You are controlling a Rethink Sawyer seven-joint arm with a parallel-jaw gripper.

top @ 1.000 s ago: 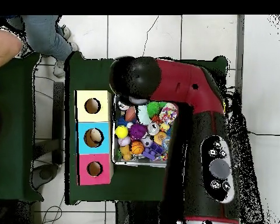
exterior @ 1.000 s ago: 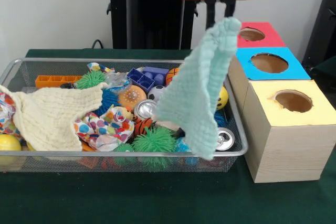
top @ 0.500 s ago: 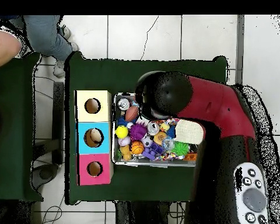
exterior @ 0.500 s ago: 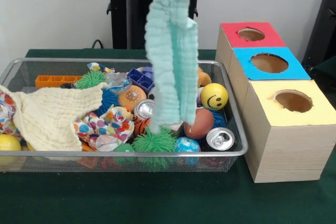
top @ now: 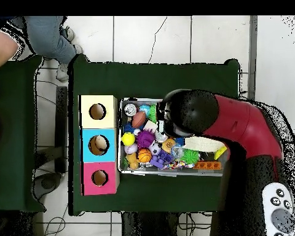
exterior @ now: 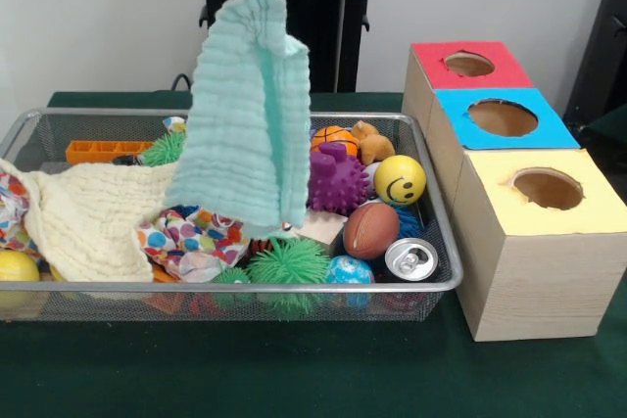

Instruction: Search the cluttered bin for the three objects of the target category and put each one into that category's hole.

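You see a mint green cloth (exterior: 245, 129) hanging from the top centre of the front frame, its lower edge draped over the middle of the wire bin (exterior: 443, 286). The tool itself is out of frame there, and the overhead view shows only the arm (top: 236, 126) covering the bin's right half, but the hanging cloth shows that the tool is clamped on it. In the bin lie a cream cloth (exterior: 88, 217) at left, a purple spiky ball (exterior: 338, 181), a yellow smiley ball (exterior: 400, 180), a small football (exterior: 371, 230) and a can (exterior: 410, 258). At right stand the red box (exterior: 470, 66), blue box (exterior: 502, 118) and yellow box (exterior: 544, 193) on the green worktop (exterior: 294, 369).
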